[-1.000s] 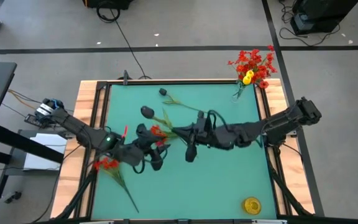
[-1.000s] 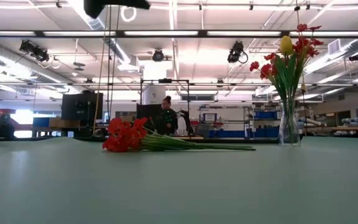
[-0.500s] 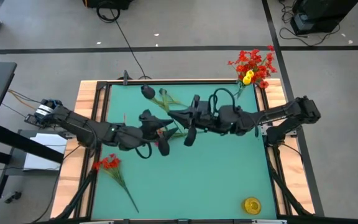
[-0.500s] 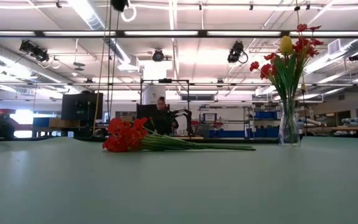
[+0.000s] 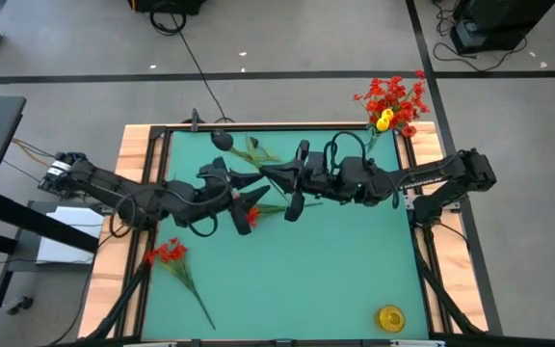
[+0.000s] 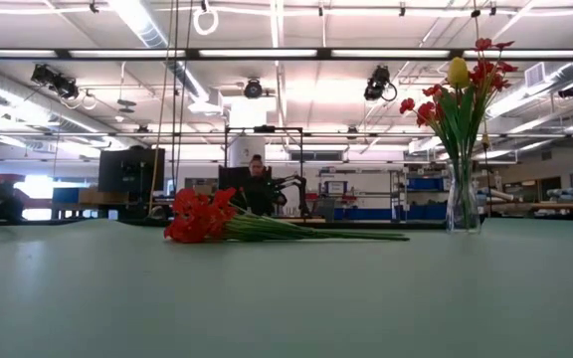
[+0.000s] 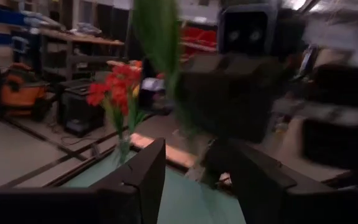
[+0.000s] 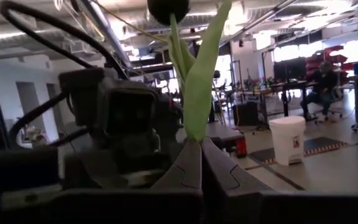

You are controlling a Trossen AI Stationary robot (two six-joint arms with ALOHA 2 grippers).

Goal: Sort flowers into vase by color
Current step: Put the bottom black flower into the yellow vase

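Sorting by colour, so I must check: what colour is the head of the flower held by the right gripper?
Dark, nearly black, flower head on a green stem; right wrist view shows it best.

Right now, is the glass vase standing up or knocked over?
Standing up. The vase sits straight on the green table, and its red and yellow flowers point up toward the ceiling.

One glass vase [image 5: 370, 143] of red flowers with two yellow blooms [image 5: 384, 120], two loose red bunches [image 5: 167, 254], two dark-headed stems [image 5: 222, 139], two arms
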